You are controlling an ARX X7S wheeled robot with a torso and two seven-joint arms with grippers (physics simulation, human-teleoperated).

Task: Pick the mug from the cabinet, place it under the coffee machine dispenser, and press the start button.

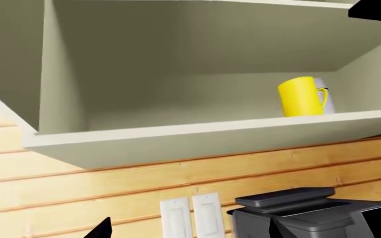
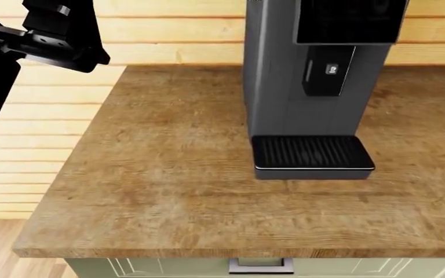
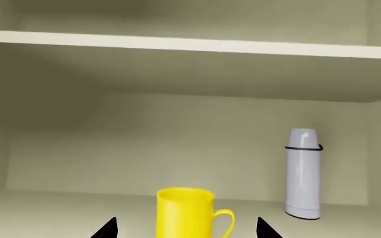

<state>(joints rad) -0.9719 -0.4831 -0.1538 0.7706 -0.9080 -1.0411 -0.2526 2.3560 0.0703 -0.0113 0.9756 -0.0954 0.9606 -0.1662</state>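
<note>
no writing readable — only a small white icon on the dispenser (image 2: 329,70). mug (image 3: 184,212) on the cabinet (image 3: 177,47) shelf, ahead of wide right fingertips (image 3: 104,229); left fingers unclear.

Mug (image 3: 184,212) on cabinet shelf (image 3: 58,203), flask (image 3: 303,173) beside (further back).

Pale flask (image 3: 303,180), wall switches (image 1: 192,215)

Bright yellow mug (image 3: 185,213), pale grey flask (image 3: 303,173) – black band, ribbed black drip tray (image 2: 313,153)
</note>
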